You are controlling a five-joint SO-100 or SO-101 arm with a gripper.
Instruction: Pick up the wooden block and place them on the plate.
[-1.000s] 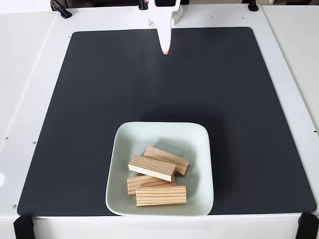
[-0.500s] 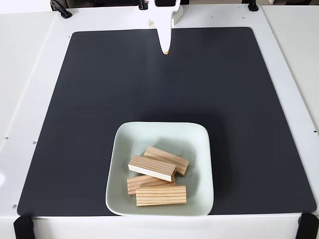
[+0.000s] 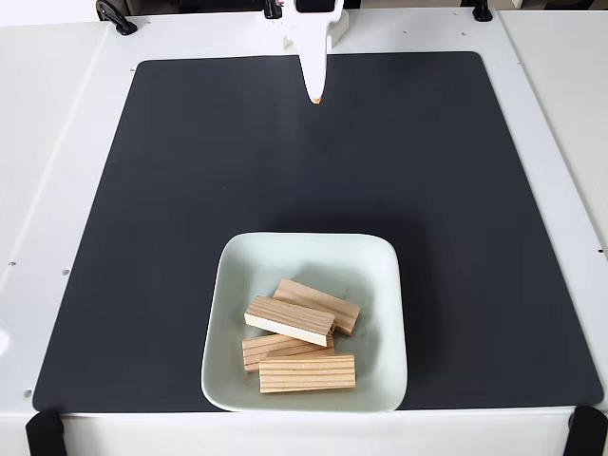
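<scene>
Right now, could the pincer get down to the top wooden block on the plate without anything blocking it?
Probably yes: the pincer sits at the mat's far edge, and the top wooden block lies uncovered on the plate.

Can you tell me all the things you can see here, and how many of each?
wooden blocks: four, light tan, piled together in the plate, some lying on others
plate: one, pale mint-white, square, on the mat near its front edge
mat: one, black, covering most of the table
table: one, white, under the mat
clamps: black, at the table's edges and corners
gripper: one, white with an orange tip, at the mat's far edge, holding nothing, jaws look closed
</scene>
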